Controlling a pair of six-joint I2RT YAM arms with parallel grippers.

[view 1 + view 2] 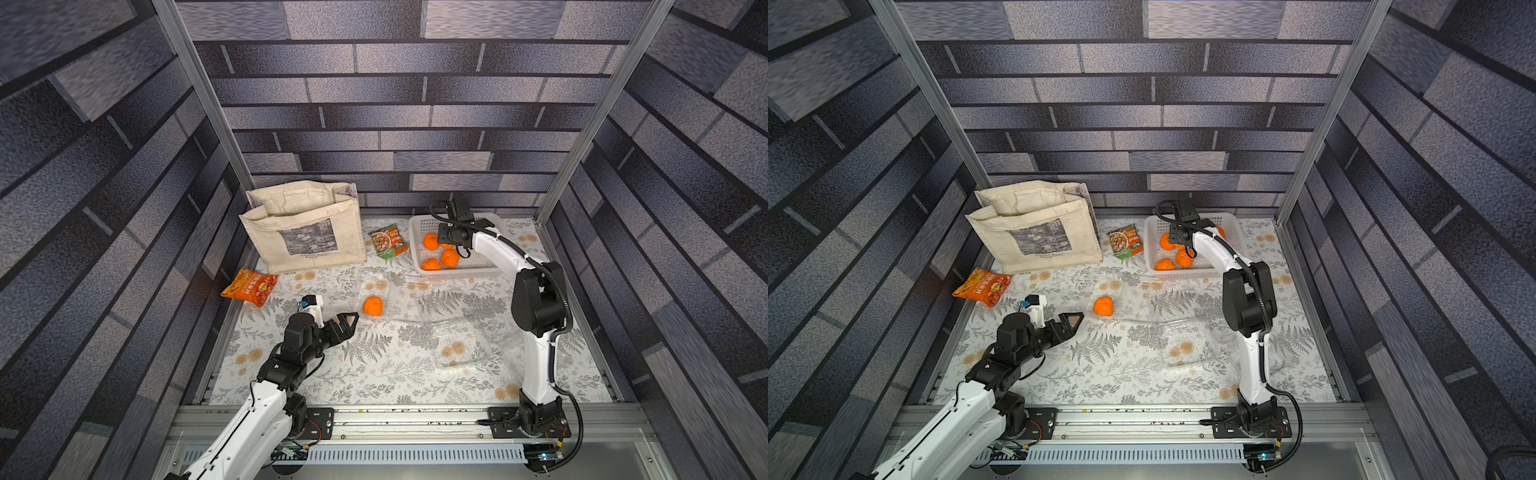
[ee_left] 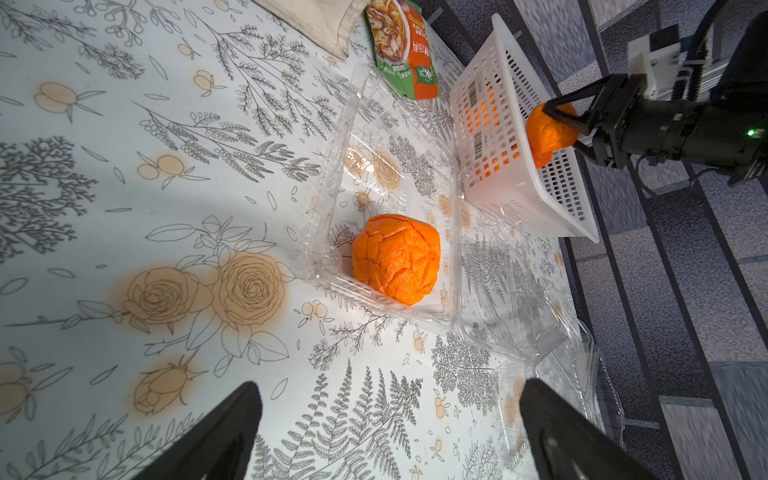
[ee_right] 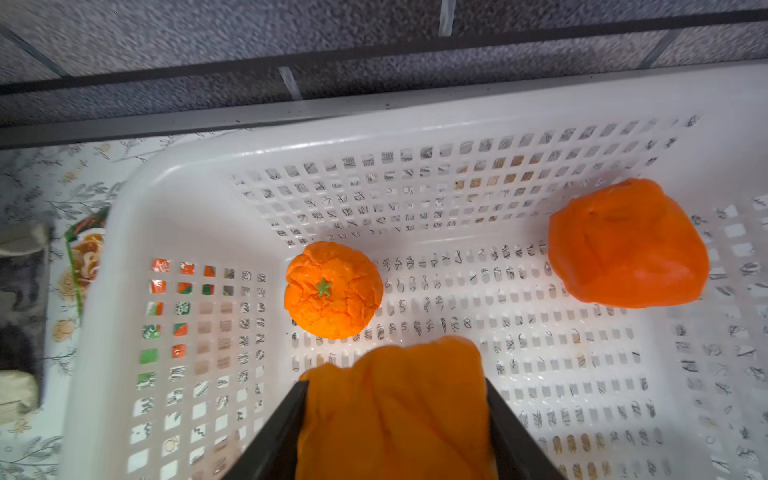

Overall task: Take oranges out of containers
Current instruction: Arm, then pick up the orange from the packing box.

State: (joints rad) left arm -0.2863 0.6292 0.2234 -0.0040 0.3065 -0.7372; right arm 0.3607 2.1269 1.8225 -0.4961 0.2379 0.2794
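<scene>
One orange (image 1: 372, 306) (image 2: 397, 257) lies in an open clear container (image 1: 376, 282) (image 2: 332, 199) at mid-table. My left gripper (image 1: 354, 318) (image 2: 388, 395) stands open just left of that container, with only tablecloth between its fingers. Two more clear containers (image 1: 461, 345) (image 1: 409, 297) lie open with no fruit in them. My right gripper (image 3: 395, 386) (image 2: 557, 124) is shut on an orange (image 3: 395, 415) and holds it over the white basket (image 1: 417, 232) (image 3: 166, 174). Other oranges (image 3: 333, 289) (image 3: 627, 245) (image 1: 431, 264) lie in the basket.
A beige cloth bag (image 1: 303, 228) stands at the back left. An orange snack packet (image 1: 249, 286) lies by the left wall. A green and orange packet (image 1: 388, 241) lies between bag and basket. The right arm (image 1: 536, 299) rises over the right side of the table.
</scene>
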